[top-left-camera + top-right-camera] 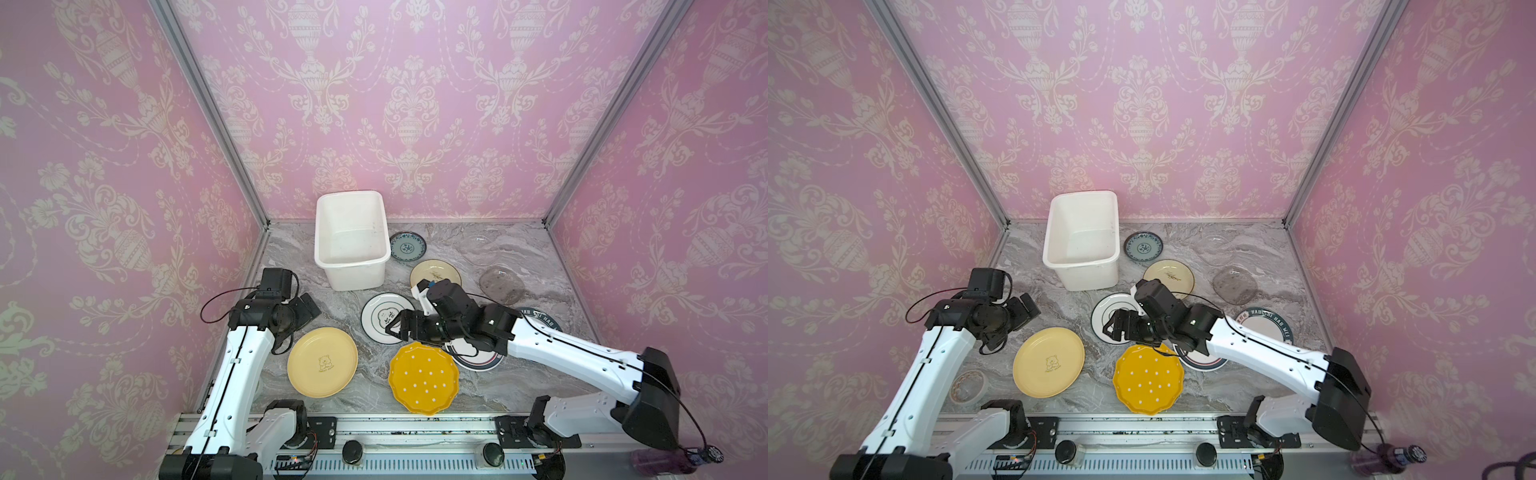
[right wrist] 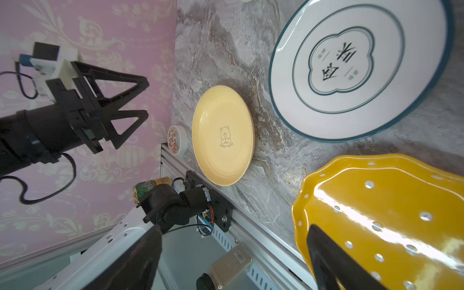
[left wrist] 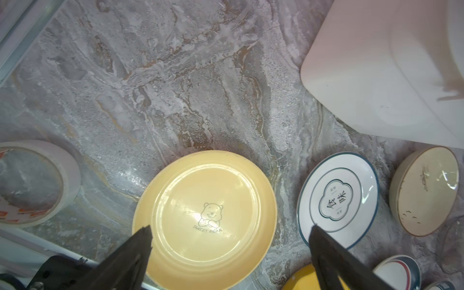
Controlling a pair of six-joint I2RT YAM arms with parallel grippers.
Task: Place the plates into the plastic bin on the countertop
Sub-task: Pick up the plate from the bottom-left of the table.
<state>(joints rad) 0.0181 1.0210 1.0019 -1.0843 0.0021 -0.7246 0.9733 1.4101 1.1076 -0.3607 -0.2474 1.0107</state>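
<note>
The white plastic bin [image 1: 351,241] [image 1: 1081,239] stands empty at the back of the marble countertop [image 1: 519,374]. Several plates lie flat around it: teal patterned [image 1: 408,246], cream [image 1: 435,273], smoky glass [image 1: 502,284], white with a dark rim [image 1: 376,318] [image 2: 351,67], pale yellow with a bear [image 1: 322,361] [image 3: 206,213], and deep yellow dotted [image 1: 424,378] [image 2: 389,221]. My right gripper [image 1: 395,326] [image 2: 234,227] hangs open, turned sideways, between the white plate and the dotted plate, holding nothing. My left gripper [image 1: 306,308] [image 3: 229,228] is open above the pale yellow plate's far edge.
A striped-rim plate [image 1: 473,359] and a lettered plate [image 1: 540,322] lie partly under the right arm. A clear glass plate [image 1: 478,245] sits at the back right. A tape roll [image 1: 969,386] lies by the left arm. The aluminium rail [image 1: 415,424] borders the front.
</note>
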